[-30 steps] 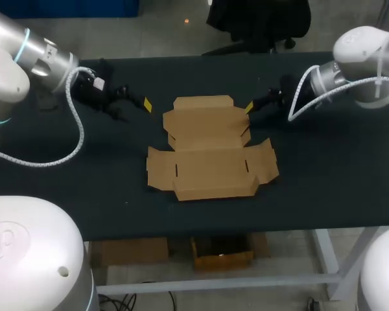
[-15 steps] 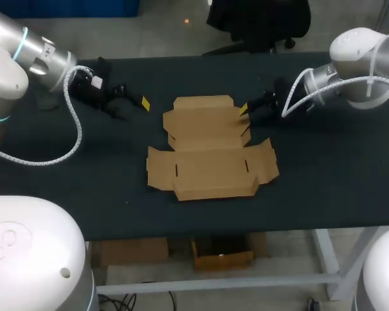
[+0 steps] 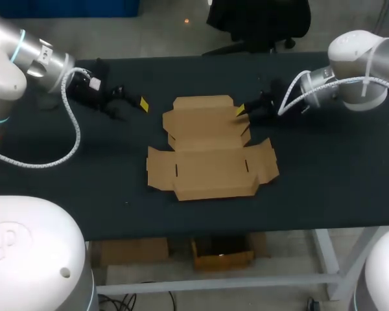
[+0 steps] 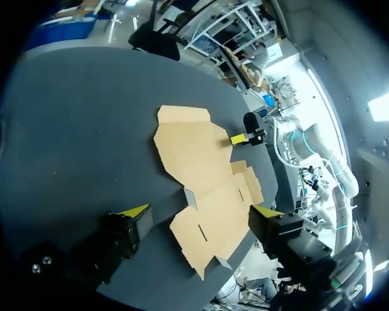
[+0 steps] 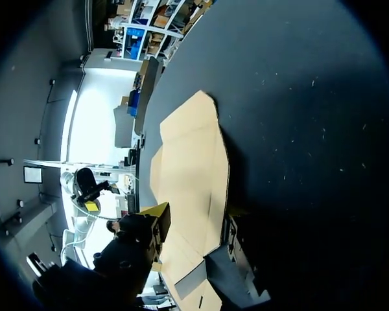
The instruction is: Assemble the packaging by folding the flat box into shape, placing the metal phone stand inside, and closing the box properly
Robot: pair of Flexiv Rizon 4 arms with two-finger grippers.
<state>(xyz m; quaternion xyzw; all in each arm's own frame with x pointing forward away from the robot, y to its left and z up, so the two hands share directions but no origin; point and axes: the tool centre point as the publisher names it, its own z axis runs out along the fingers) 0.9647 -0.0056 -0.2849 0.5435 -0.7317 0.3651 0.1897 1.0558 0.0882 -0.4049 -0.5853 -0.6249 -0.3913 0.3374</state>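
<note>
Flat box (image 3: pixel 209 148) — left gripper (image 4: pixel 201 210) released (well apart from it), right gripper (image 5: pixel 194 219) released too, at its far flap.

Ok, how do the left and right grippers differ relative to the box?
The left gripper is clear of the flat box, over bare table; the right gripper is at the box's far right edge. The left gripper has the whole box ahead of it; the right gripper stands over that edge. Both are open, holding nothing.
</note>
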